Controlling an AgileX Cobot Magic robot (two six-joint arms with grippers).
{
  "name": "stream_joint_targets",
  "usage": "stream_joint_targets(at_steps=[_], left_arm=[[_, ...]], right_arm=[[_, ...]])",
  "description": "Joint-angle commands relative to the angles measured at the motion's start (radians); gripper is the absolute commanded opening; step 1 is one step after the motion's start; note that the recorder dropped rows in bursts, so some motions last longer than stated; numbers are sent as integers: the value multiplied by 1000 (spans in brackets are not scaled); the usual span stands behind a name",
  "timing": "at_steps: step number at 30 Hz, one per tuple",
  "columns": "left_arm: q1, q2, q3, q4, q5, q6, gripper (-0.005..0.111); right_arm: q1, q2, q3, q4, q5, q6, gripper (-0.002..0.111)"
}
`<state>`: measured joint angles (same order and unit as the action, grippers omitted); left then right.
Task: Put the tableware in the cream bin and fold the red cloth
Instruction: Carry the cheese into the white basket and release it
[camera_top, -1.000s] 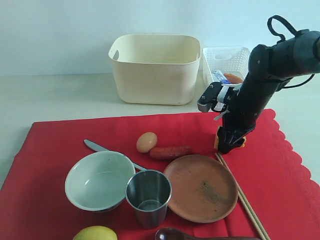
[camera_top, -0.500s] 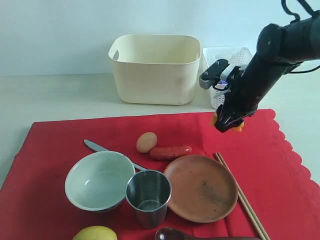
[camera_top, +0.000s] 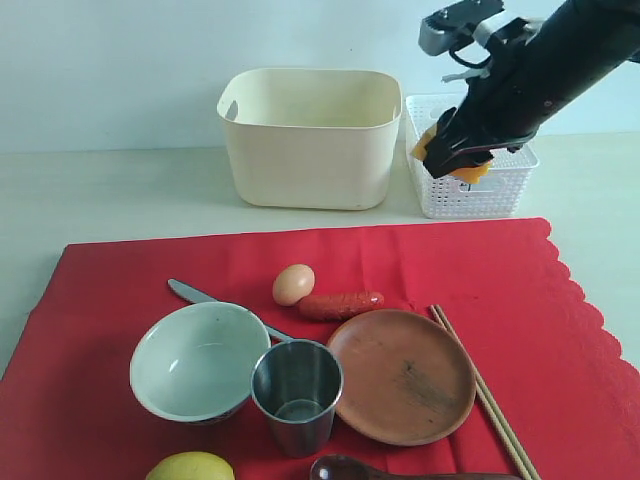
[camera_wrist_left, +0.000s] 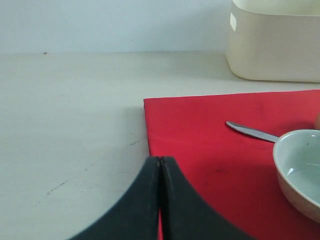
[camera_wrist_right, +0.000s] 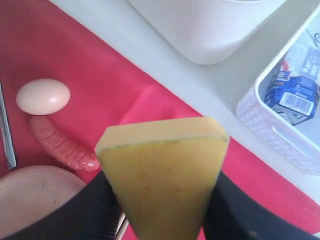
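Right gripper (camera_top: 452, 152): we see its jaws clamped on a yellow cheese wedge (camera_wrist_right: 162, 170); it hangs above the white lattice basket (camera_top: 490, 190)
Left gripper (camera_wrist_left: 160, 200): jaws pressed together, holding nothing; raised over an edge of the red cloth (camera_top: 480, 270)
Tableware: the bowl (camera_top: 195, 360), steel cup (camera_top: 297, 395), brown plate (camera_top: 400, 375), chopsticks (camera_top: 485, 400), knife (camera_top: 195, 293) and spoon (camera_top: 345, 470) all lie on the red cloth; the cup stands between bowl and plate
Cream bin (camera_top: 305, 140): on the bare table beyond the cloth; just beside the basket
Cloth: we see it spread flat
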<state>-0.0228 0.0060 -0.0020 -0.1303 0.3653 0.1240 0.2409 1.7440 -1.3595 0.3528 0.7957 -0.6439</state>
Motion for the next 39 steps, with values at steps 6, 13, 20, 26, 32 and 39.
stream_joint_targets(at_steps=[6, 13, 20, 26, 32, 39], left_arm=[[-7, -6, 2, -4, -10, -2, 0], [-7, -6, 2, -4, -10, -2, 0], [-7, -6, 2, -4, -10, -2, 0], [-7, -6, 2, -4, -10, -2, 0], [-7, -6, 2, -4, -10, -2, 0], [-7, -6, 2, -4, -10, -2, 0]], right_arm=[[-5, -34, -8, -18, -170, 95, 4], [-70, 79, -39, -19, -429, 193, 4], [-136, 252, -144, -19, -423, 202, 4], [-150, 352, -217, -22, -423, 202, 4], [-157, 423, -283, -51, -425, 202, 4], [-184, 475, -315, -49, -425, 223, 4]])
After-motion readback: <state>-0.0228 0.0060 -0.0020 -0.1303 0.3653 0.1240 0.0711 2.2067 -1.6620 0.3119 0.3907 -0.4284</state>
